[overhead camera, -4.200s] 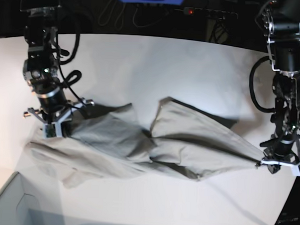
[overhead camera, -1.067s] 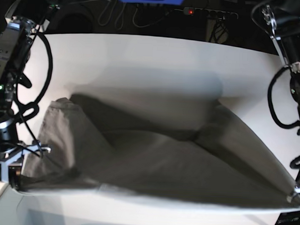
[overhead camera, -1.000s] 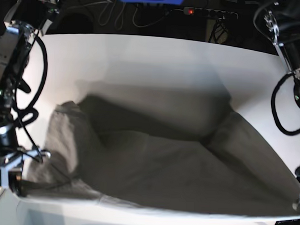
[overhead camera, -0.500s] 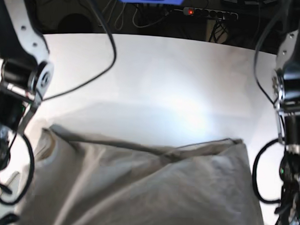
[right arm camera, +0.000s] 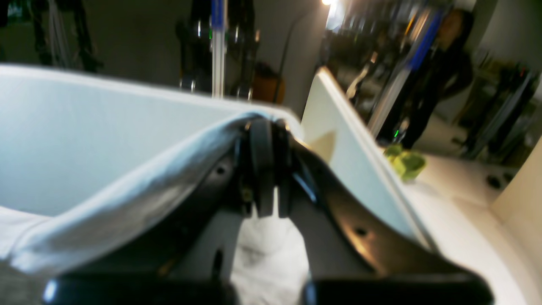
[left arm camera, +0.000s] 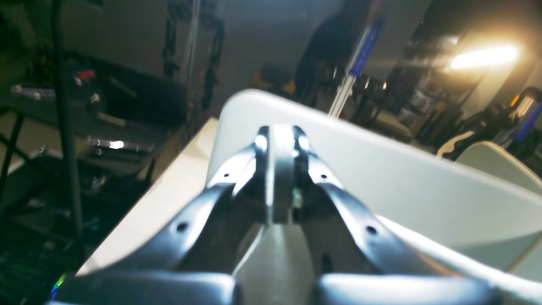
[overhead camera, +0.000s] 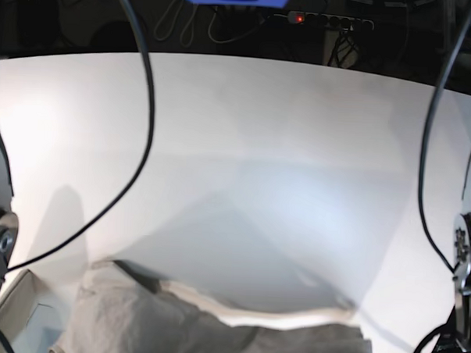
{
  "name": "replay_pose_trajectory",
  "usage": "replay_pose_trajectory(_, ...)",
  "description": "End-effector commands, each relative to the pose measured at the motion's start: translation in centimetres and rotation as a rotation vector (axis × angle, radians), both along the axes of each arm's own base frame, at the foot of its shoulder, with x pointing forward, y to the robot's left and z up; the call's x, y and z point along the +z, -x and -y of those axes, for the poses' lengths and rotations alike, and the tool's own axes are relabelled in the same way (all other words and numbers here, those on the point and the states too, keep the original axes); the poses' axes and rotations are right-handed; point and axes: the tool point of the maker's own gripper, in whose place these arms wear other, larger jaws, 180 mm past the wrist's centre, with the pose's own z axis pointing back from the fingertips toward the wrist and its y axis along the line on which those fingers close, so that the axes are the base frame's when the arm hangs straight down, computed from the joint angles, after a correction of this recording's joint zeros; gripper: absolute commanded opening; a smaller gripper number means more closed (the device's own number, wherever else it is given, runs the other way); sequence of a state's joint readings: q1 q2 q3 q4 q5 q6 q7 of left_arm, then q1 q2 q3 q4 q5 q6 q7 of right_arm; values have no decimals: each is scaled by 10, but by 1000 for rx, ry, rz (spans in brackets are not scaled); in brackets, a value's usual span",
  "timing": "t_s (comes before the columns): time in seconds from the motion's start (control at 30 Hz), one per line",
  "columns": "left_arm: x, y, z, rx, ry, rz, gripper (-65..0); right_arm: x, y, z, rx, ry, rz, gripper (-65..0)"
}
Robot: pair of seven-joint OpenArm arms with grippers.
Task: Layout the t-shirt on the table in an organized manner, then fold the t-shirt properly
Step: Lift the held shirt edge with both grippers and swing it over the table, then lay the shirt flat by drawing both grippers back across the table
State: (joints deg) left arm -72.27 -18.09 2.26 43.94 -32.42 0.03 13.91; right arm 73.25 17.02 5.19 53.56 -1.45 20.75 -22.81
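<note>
Grey-beige t-shirt [overhead camera: 213,336] hangs bunched along the near edge of the base view, over the white desk [overhead camera: 245,130]. Right hand [right arm camera: 264,169] clamped shut on a fold of its fabric; left hand [left arm camera: 279,169] likewise shut, cloth pinched between its jaws. Both hands sit outside the base view

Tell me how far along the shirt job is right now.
Done: both corners gripped. The right pincer and left pincer are shut on the t-shirt. In hand: the shirt hangs lifted at the near edge of the table, bunched, not spread. Left: laying it flat, then every fold.
</note>
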Motion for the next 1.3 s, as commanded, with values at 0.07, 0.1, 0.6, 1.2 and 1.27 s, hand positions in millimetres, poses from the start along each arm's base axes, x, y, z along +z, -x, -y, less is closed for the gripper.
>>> replay_pose_trajectory(0.07, 48, 13, -2, 8, -12, 114, -646, 25, 6, -3, 5, 6, 56, -650)
replay_pose_trajectory(0.1, 53, 16, -3, 8, -14, 126, -646, 30, 9, -3, 4, 11, 69, -650)
replay_pose_trajectory(0.6, -167, 72, -25, 32, -61, -137, -646, -163, 113, -35, -7, 115, -107, -650)
replay_pose_trajectory(1.2, -419, 248, -30, 96, 69, -605, -649, -380, 302, -69, 77, 19, -455, -650)
replay_pose_trajectory(1.27, -438, 273, -38, 122, 73, -661, -649, -397, 332, -72, 87, 18, -512, -650)
